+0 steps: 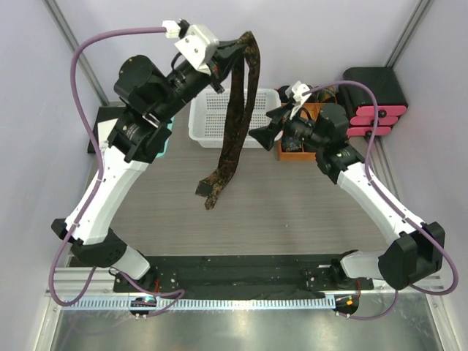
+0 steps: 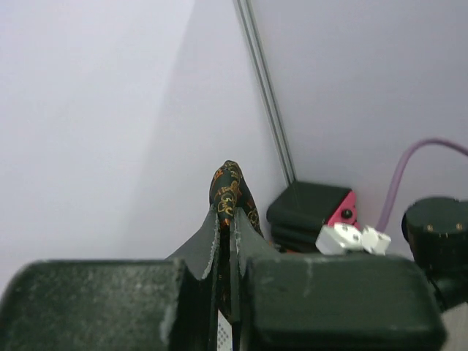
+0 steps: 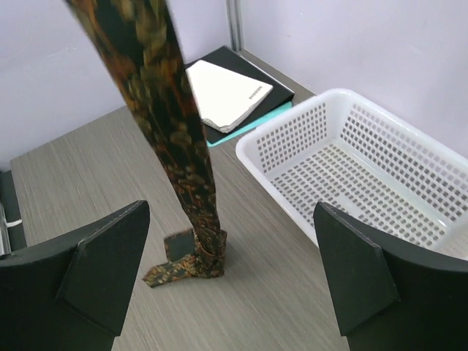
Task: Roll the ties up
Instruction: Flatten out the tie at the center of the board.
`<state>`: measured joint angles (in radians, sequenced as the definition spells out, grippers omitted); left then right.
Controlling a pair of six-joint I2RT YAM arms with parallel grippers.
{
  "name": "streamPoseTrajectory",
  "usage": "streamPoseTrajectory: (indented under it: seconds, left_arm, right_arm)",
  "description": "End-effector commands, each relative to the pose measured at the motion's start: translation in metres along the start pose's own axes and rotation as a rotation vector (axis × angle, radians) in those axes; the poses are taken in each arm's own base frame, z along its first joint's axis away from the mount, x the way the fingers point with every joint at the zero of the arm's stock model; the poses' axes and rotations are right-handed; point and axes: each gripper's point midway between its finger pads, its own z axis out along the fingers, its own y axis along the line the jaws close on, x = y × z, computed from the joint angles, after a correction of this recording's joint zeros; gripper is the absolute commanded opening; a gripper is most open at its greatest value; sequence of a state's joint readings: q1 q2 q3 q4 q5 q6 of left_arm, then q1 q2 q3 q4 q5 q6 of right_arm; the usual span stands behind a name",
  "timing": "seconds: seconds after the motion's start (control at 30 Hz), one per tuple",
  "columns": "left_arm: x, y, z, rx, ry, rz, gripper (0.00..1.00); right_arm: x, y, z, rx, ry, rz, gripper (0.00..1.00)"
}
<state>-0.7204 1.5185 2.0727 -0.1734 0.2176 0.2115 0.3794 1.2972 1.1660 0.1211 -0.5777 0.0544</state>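
The left tool (image 1: 228, 55) is raised high over the far side of the surface (image 1: 292, 212). Its two grey fingers (image 2: 199, 252) are pinched tight on the tie (image 1: 235, 117). In the left wrist view only a short hump of fabric shows above the pinch, and the tool's own dark body hides the rest. From the grip the tie arches over and hangs as two narrow strands that come together lower down, dark with a mottled brown-gold print. Its lower end rests on the surface, folded over on itself, so its outline is hard to make out.

The right tool (image 3: 234, 281) is held well above the surface, aimed at the hanging tie and clear of it. Its flat black wedge-shaped fingers (image 3: 102, 270) are spread wide with nothing between them. From above it is dark against dark and hard to read.

Behind the tie stands a white plastic mesh basket (image 1: 208, 121), rectangular and evenly perforated. The tie crosses part of it, and the right wrist view cuts it off. A white pad (image 3: 227, 91) lies on a black folder with a teal edge at the far left. An orange box (image 1: 292, 152) is half hidden behind the right tool. A black block with pink bars (image 1: 376, 99) fills the far right corner. The surface is grey with a fine wood grain.
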Motion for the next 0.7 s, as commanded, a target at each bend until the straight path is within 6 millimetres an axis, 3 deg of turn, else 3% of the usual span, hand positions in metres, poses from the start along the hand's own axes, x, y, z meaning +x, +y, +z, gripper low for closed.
streamPoseTrajectory:
  seconds: [0.0, 0.1, 0.43, 0.53, 0.57, 0.63, 0.67]
  left_arm:
    - [-0.069, 0.010, 0.001, -0.009, -0.197, 0.034, 0.00]
    - [-0.096, 0.019, 0.002, -0.032, -0.262, 0.055, 0.00]
    - [-0.114, 0.019, 0.000, -0.031, -0.321, 0.068, 0.00]
    - [-0.110, 0.030, -0.001, -0.094, -0.306, 0.092, 0.00]
    - [-0.107, 0.040, -0.002, -0.149, -0.287, 0.098, 0.00]
    - [-0.096, 0.051, -0.007, -0.214, -0.245, 0.138, 0.00]
    - [-0.092, 0.060, -0.013, -0.269, -0.219, 0.147, 0.00]
  right_arm:
    - [-0.029, 0.029, 0.005, -0.088, -0.135, -0.138, 1.00]
    - [-0.006, 0.032, 0.012, -0.081, -0.108, -0.146, 1.00]
    - [0.043, -0.002, 0.044, 0.012, -0.051, -0.175, 0.98]
    - [0.062, 0.010, 0.044, -0.071, 0.036, -0.167, 0.52]
    - [0.079, 0.014, 0.036, -0.091, 0.134, -0.140, 0.27]
    - [0.087, 0.013, 0.016, -0.106, 0.231, -0.149, 0.08]
    - [0.099, 0.012, -0.007, -0.126, 0.359, -0.186, 0.01]
